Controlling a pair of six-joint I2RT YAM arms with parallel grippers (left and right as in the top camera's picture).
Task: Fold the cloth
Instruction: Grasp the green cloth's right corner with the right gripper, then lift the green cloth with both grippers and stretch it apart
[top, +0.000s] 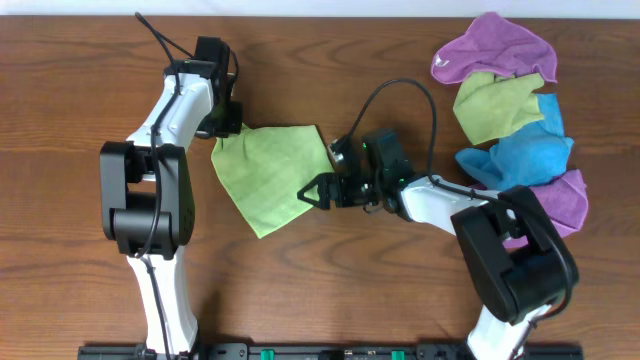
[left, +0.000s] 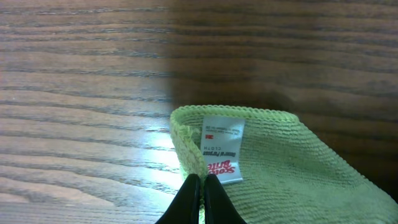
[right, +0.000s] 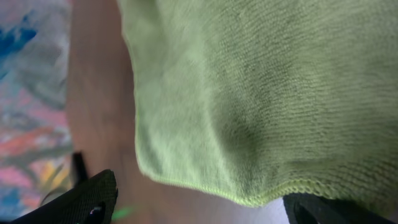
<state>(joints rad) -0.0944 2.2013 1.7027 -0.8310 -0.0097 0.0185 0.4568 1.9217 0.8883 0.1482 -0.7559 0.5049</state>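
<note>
The lime-green cloth (top: 268, 172) lies spread on the wooden table at centre. My left gripper (top: 226, 128) is at its upper-left corner; in the left wrist view the fingers (left: 203, 186) are shut on the cloth's edge (left: 280, 168) beside a white label (left: 222, 148). My right gripper (top: 312, 191) is at the cloth's right edge, near its lower right corner. In the right wrist view its fingers (right: 199, 202) are spread wide open, with the cloth's hemmed edge (right: 249, 93) hanging just ahead of them, not gripped.
A pile of other cloths sits at the right: purple (top: 490, 45), olive-green (top: 492, 102), blue (top: 520, 155) and another purple (top: 565, 200). A black cable (top: 400, 95) loops above my right arm. Bare wooden table (top: 330, 290) lies in front of the cloth.
</note>
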